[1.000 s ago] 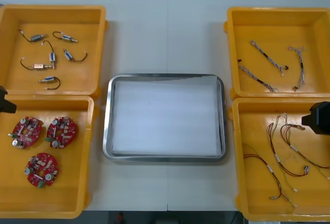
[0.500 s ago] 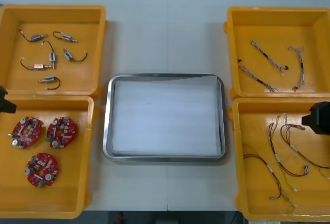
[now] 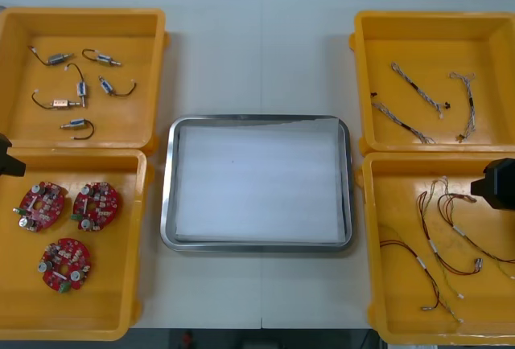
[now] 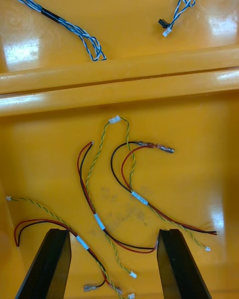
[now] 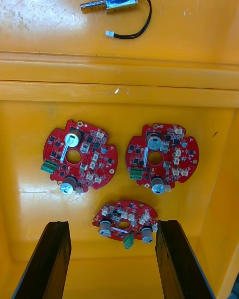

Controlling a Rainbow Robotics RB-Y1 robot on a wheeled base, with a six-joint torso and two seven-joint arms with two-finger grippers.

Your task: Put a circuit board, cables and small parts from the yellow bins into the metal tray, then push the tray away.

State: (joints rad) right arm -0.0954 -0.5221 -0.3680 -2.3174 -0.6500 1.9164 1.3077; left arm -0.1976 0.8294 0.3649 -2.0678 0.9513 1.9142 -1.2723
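Observation:
Three round red circuit boards (image 3: 68, 225) lie in the near left yellow bin (image 3: 24, 321). In the left wrist view my left gripper (image 5: 112, 261) is open above that bin, with one circuit board (image 5: 125, 223) just beyond its fingers and two more boards (image 5: 79, 155) farther on. My right gripper (image 4: 115, 266) is open over the near right bin (image 3: 386, 317), above the red and yellow cables (image 4: 124, 179). The metal tray (image 3: 166, 204), white inside, sits in the middle with nothing in it. Small metal parts (image 3: 80, 88) lie in the far left bin.
Twisted blue and white cables (image 3: 422, 104) lie in the far right bin (image 3: 366, 67). Both arms show at the side edges of the front view, the left arm (image 3: 6, 160) and the right arm (image 3: 499, 182). Bare table lies beyond the tray.

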